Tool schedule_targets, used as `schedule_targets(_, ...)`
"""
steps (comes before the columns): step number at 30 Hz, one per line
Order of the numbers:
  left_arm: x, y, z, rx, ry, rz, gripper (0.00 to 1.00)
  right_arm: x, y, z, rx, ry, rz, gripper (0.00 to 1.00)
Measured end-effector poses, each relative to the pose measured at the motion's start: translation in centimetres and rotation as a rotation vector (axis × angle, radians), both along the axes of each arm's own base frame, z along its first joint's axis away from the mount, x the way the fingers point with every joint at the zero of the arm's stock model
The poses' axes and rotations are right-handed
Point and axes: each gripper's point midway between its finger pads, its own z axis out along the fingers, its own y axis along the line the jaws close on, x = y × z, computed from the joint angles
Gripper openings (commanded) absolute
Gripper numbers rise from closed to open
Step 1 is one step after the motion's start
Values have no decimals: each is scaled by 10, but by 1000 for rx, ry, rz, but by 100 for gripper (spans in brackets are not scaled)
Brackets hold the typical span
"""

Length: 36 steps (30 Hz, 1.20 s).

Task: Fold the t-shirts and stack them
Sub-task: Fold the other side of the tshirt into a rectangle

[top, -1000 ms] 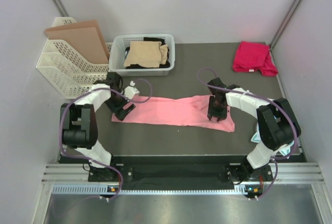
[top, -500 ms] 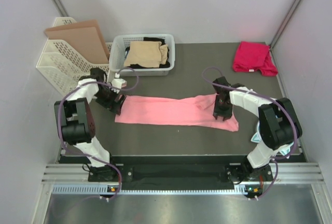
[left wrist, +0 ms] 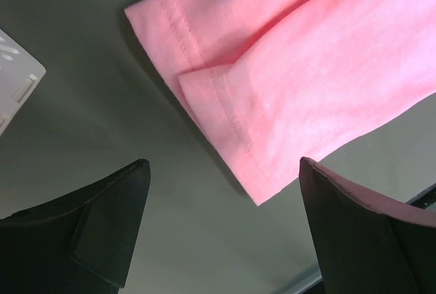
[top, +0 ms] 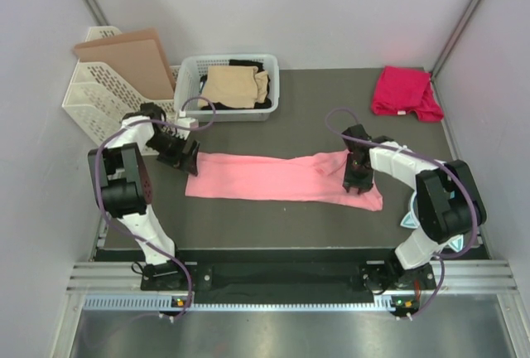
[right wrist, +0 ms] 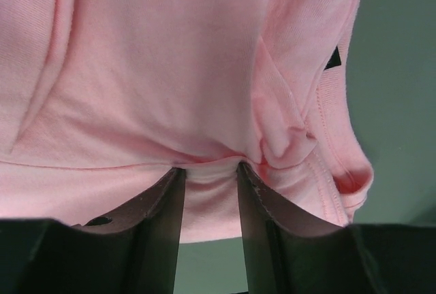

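Currently, entries by view.

**Top external.**
- Salmon pink t-shirt (top: 273, 178): a long narrow strip lying flat on the table (top: 315, 109). Its long axis runs left to right between the two arms.
- Left gripper (top: 186, 157): just off the strip's left end, jaws spread wide, nothing in them.
- Right gripper (top: 357, 186): down on the strip's right end.
- Magenta-red t-shirt (top: 404, 91): bundled at the far right corner, well apart from both arms.
- Tan t-shirt (top: 232, 86): in the white basket (top: 225, 114) at the back.

**Left wrist.**
- Both fingers (left wrist: 102, 233) stand far apart over bare table.
- The pink shirt's stitched hem corner lies ahead of them and toward the robot's right, touching neither finger.

**Right wrist.**
- Fingers (right wrist: 153, 219) are drawn close together, with a gathered ridge of pink cloth between them.
- Creases radiate from the fingers, which press on the shirt's right end but have not closed on it.

**Judgement.**
- The coming move turns on the left end. The left arm is plainly the nearer one.
- Its open claw would need to advance along the strip's long axis onto the hem before the two ends can be lifted or folded together.
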Motion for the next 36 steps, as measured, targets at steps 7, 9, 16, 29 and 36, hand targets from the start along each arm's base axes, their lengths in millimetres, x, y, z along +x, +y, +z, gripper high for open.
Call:
schedule_targets(7, 4, -4, -3, 23, 5, -22, 91, -3, -1, 1, -1, 0, 5, 35)
schedule_targets(9, 2, -6, -8, 56, 10, -41, 90, -3, -2, 3, 0, -4, 6, 34)
schedule_targets(16, -4, 4, -23, 188, -27, -62, 91, -9, -4, 5, -4, 2, 8, 33)
schedule_targets(29, -29, -6, -31, 288, -52, -142, 94, -10, -6, 17, 1, -36, 22, 34)
schedule_targets(36, -26, -16, -29, 225, -47, -99, 88, -15, -8, 25, -14, -59, 31, 34)
